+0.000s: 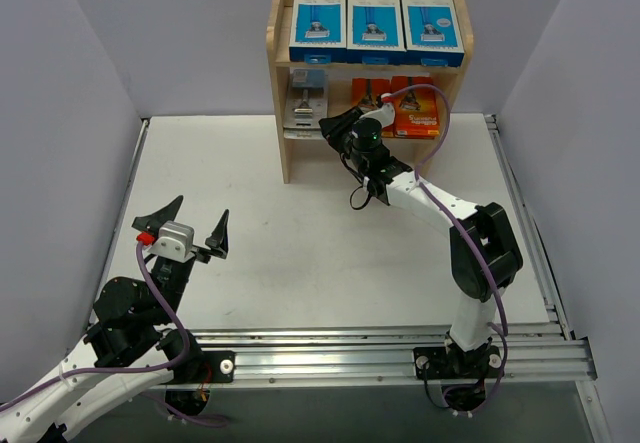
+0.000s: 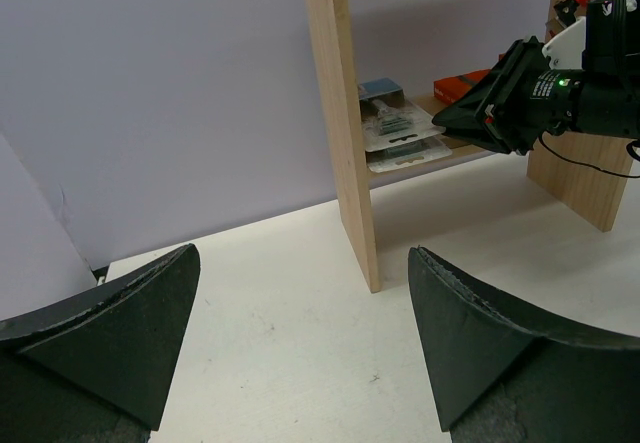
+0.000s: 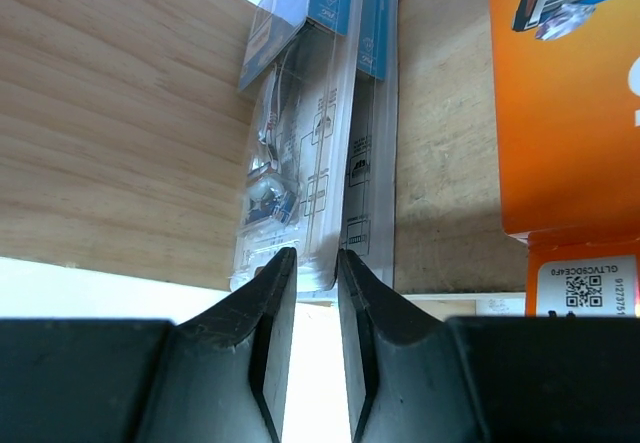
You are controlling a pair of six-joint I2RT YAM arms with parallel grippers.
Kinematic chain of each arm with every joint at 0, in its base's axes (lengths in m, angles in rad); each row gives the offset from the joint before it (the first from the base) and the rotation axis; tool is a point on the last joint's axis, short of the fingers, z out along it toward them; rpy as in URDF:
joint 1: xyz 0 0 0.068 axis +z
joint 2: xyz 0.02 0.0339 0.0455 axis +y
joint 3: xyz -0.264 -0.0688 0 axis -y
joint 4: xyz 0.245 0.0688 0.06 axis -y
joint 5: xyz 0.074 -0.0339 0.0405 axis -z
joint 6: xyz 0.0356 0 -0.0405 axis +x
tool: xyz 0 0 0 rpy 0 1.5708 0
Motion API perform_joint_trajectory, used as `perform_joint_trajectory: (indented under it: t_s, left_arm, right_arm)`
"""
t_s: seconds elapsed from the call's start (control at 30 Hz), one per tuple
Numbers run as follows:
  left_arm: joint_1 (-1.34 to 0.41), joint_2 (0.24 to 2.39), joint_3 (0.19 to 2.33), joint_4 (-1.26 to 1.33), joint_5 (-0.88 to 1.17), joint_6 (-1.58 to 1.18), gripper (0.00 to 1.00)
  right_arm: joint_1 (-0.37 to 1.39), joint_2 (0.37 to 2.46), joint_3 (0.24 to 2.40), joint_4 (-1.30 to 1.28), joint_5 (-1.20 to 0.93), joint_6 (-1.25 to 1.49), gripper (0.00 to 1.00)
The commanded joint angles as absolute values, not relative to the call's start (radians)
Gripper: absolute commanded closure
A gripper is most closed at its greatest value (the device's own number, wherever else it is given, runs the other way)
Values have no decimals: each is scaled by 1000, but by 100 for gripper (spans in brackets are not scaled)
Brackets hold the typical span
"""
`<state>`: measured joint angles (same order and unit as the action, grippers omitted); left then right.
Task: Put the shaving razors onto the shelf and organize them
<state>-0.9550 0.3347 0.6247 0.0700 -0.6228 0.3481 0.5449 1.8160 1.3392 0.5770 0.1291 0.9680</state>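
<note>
fingers of right hand near-closed at blister card, grip unclear; left hand splayed.

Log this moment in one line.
left gripper: open, empty, over table | right gripper: jaws barely apart at blister packs, shelf middle tier, orange boxes alongside | top tier: three blue boxes

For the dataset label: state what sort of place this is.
Probably a lab robot cell staged as a shop display: plain walls enclose a white table, the arms are bolted to an aluminium rail, and a small wooden shelf holds retail razor packs.
</note>
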Motion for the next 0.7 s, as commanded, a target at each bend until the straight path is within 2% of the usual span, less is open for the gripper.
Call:
perform_joint_trajectory:
  t_s: [0.0,0.2,0.33,0.5,0.63,0.67]
  left_arm:
    - [-962,341,646,78,-614,342,6]
    - [-962,342,646,80,-611,342,6]
    - [-962,344,646,78,-609,342,6]
    - [-962,345,646,78,-612,342,6]
    - [-962,348,647,75,-614,345,6]
    - [-962,348,647,77,-615,345,6]
  right_arm:
    - [552,1804,1362,601,126,962,80]
    - [554,1793,1353,597,130,962,78]
    - [552,1784,1353,586,132,960,71]
    - [554,1766,1344,575,138,954,70]
    - [554,1743,1332,568,146,951,63]
    - [554,1733,1324,566,147,953,58]
